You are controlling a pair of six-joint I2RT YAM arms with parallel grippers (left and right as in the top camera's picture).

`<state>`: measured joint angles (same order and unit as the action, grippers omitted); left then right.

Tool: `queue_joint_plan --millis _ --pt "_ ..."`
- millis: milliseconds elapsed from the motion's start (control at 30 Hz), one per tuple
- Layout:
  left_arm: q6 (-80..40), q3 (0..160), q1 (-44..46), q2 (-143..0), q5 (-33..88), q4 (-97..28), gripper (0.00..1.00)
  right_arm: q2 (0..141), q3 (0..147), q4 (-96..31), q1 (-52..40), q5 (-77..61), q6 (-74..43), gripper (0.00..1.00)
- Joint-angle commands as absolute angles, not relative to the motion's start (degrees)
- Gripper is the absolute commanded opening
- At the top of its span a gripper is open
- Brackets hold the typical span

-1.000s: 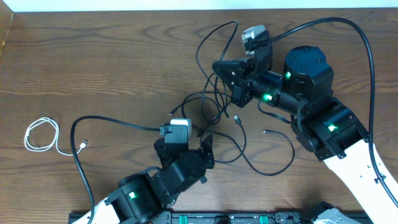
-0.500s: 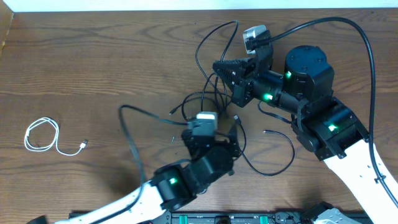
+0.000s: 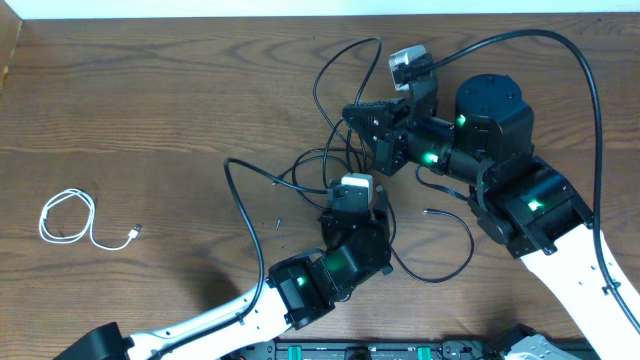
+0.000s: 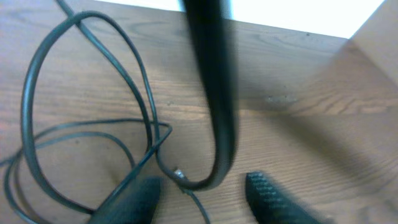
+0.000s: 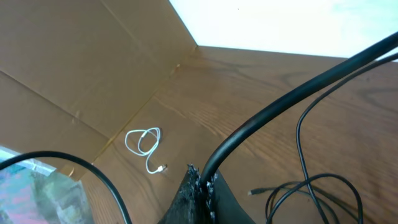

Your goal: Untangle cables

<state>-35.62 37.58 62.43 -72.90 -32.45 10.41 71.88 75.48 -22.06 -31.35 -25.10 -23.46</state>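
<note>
Overhead: shows two black cords (image 3: pixel 330 160) tangled in loose loops at mid table (image 3: pixel 150 100), between the arms. Shows the white cord (image 3: pixel 65 218) coiled alone at the left, well apart from the tangle, silver plug trailing right. Finds the right gripper (image 3: pixel 352 107) reaching in from the right, clamped on a black strand that arcs toward the far side. Finds the left gripper (image 3: pixel 372 210) at the near edge of the tangle, mostly hidden under its own camera; cannot tell its state from here.

Left wrist: shows both fingertips (image 4: pixel 273 198) apart at the bottom edge, with a black strand hanging in the air between them, seemingly not pinched. Shows more black loops crossing at the left. Blurred close up.

Right wrist: shows fingers pressed together on a black strand that climbs up and to the right. Beyond, picks out the white coil, small, at the left, and black loops at the lower right.

Handling, as a judgement: probably light, limp and a little springy, with smooth jackets apt to slide through a loose pinch. Best taken on a bare single run just behind a plug, never at a crossing. Calls for slow pulling, since a hard tug may tighten the loops or strain a plug.
</note>
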Motion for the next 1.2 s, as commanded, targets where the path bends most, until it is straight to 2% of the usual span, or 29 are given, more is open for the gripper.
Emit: queue_joint_plan --millis 0,33,67,133,433,500,667,833,900,1033,1167 --pt "-33.4 37.5 62.6 -73.2 -33.2 10.4 0.21 71.5 76.0 -22.6 -31.0 -25.6 -23.5 0.01" --pt "-32.2 37.5 62.6 -73.0 -33.6 10.4 0.19 71.5 76.0 -22.9 -31.0 -25.6 -23.0 0.01" --pt "-30.8 37.5 62.6 -72.8 -34.0 10.3 0.1 71.5 76.0 -23.0 -31.0 -25.6 -22.5 0.01" --pt "-28.0 37.5 62.6 -71.6 -34.1 10.4 0.07 71.5 76.0 -23.6 -31.0 -25.5 -21.5 0.01" --pt "-26.2 37.5 62.4 -59.3 -34.1 9.7 0.08 71.5 76.0 -25.8 -31.0 -21.1 -21.5 0.02" --pt "-25.7 37.5 62.4 -56.5 -34.1 9.3 0.08 71.5 76.0 -26.5 -31.0 -20.1 -21.5 0.1" --pt "-25.5 37.5 62.4 -49.3 -34.1 9.1 0.08 71.5 76.0 -31.7 -31.0 -11.8 -21.6 0.53" --pt "-25.5 37.5 62.4 -43.5 -39.2 9.1 0.08 71.5 76.0 -39.0 -31.0 -6.1 -21.6 0.83" --pt "-25.5 37.5 62.4 -41.9 -43.2 9.1 0.08 71.5 76.0 -41.5 -31.0 -4.8 -21.6 0.99" --pt "-25.5 37.5 62.4 -40.1 -49.5 9.2 0.08 72.1 76.0 -46.8 -31.1 -3.3 -22.4 0.99" --pt "-25.5 37.5 62.4 -39.9 -53.6 10.4 0.08 73.8 75.9 -53.2 -31.4 -3.9 -28.0 0.99"
